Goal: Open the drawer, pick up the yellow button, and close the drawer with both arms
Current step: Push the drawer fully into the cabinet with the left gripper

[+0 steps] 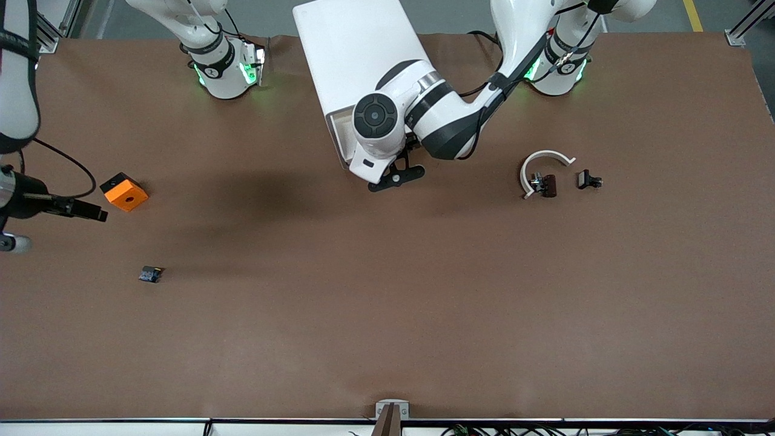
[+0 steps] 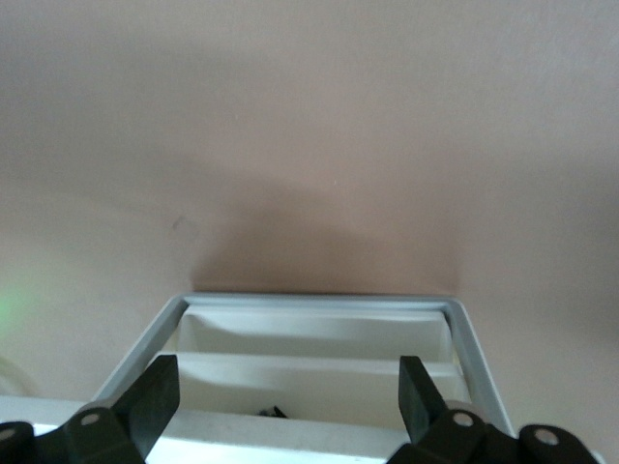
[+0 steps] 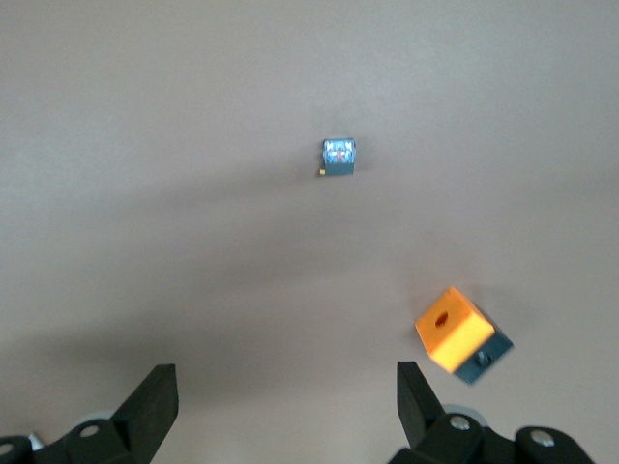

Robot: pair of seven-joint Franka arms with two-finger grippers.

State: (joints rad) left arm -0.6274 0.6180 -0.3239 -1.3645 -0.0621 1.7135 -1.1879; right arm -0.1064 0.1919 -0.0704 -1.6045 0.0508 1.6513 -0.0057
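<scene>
On the brown table (image 1: 387, 303) lies the button (image 1: 149, 274).

No text, label, brand, number or sign can be read in any view. The round emblems on the black bands of the two arm bases are too small to make out.
</scene>
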